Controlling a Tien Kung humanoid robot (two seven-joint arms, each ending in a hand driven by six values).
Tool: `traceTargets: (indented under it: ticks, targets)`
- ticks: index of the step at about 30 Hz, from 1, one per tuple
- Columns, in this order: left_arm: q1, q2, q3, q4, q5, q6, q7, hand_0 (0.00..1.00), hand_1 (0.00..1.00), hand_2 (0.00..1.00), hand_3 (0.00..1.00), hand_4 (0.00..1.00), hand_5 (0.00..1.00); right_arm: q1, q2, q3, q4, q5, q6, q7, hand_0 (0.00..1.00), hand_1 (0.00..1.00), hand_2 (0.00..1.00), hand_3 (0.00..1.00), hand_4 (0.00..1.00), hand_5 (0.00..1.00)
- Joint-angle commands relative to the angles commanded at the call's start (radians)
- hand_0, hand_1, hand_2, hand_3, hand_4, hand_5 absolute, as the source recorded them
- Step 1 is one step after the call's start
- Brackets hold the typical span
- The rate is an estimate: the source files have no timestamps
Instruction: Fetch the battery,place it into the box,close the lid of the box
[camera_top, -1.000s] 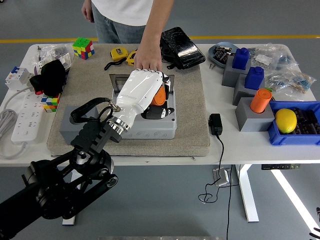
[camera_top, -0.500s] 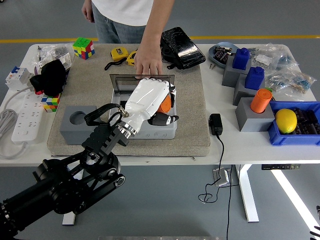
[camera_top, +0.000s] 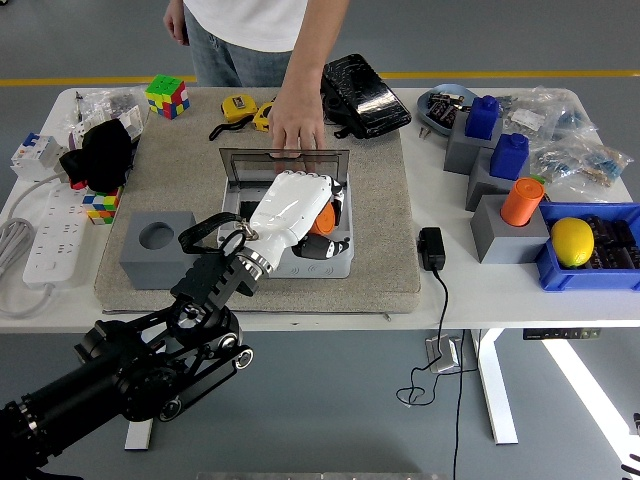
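An orange battery (camera_top: 322, 219) shows inside the open grey box (camera_top: 325, 259) on the tan mat (camera_top: 385, 215), mostly covered by my white left hand (camera_top: 291, 205). The hand's fingers curl around the battery from the left and above, low in the box. The box's clear lid (camera_top: 250, 163) stands open at the far side. A person's hand (camera_top: 296, 126) reaches down from the top and rests on the lid's upper edge. My right hand just shows at the lower right edge.
A grey block with a round hole (camera_top: 157, 244) sits left of the box. A black adapter (camera_top: 431, 248) and its cable lie to the right. Grey stands with blue and orange batteries (camera_top: 521, 201) and a blue bin with a lemon (camera_top: 571, 241) fill the right side. A power strip (camera_top: 52, 238) lies far left.
My left hand has drawn back toward me and sunk lower into the box, carrying the orange battery. The person's hand stays on the lid.
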Motion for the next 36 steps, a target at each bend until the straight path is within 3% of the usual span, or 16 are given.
traceTargets:
  ticks: [18, 23, 24, 29, 30, 35, 36]
  targets:
    - [-0.001, -0.001, -0.014, -0.001, 0.027, -0.018, 0.000, 0.067, 0.043, 0.071, 0.067, 0.778, 0.042, -0.001, 0.001, 0.001, 0.000, 0.000, 0.001, -0.001, 0.812, 0.754, 0.730, 0.787, 0.998, 0.998]
    - [-0.002, 0.001, -0.021, -0.004, 0.038, -0.042, 0.000, 0.067, 0.043, 0.071, 0.067, 0.778, 0.042, 0.000, 0.001, 0.000, 0.000, 0.002, 0.001, -0.001, 0.812, 0.754, 0.730, 0.787, 0.998, 0.998]
    - [-0.002, 0.001, -0.023, -0.005, 0.040, -0.047, -0.002, 0.111, 0.098, 0.123, 0.120, 0.833, 0.076, 0.000, 0.001, 0.001, 0.000, 0.002, 0.001, -0.001, 0.812, 0.754, 0.730, 0.787, 0.998, 0.998]
    - [-0.003, 0.001, -0.032, -0.002, 0.062, -0.061, -0.002, 0.111, 0.098, 0.123, 0.120, 0.833, 0.076, 0.000, 0.002, 0.001, 0.000, 0.002, 0.001, -0.001, 0.812, 0.754, 0.730, 0.787, 0.998, 0.998]
    - [-0.003, 0.001, -0.034, -0.002, 0.066, -0.063, -0.001, 0.183, 0.175, 0.168, 0.168, 0.873, 0.112, 0.000, 0.002, 0.001, 0.000, 0.002, 0.001, 0.000, 0.813, 0.754, 0.730, 0.787, 0.998, 0.998]
    - [-0.003, 0.005, -0.036, -0.010, 0.091, -0.075, 0.005, 0.183, 0.175, 0.168, 0.168, 0.873, 0.112, 0.000, 0.003, 0.000, 0.000, 0.003, 0.002, 0.000, 0.813, 0.754, 0.730, 0.787, 0.998, 0.998]
    - [-0.003, 0.005, -0.037, -0.011, 0.097, -0.079, 0.008, 0.280, 0.306, 0.283, 0.333, 0.899, 0.141, 0.000, 0.004, 0.000, 0.000, 0.003, 0.002, 0.000, 0.813, 0.754, 0.730, 0.787, 0.998, 0.998]
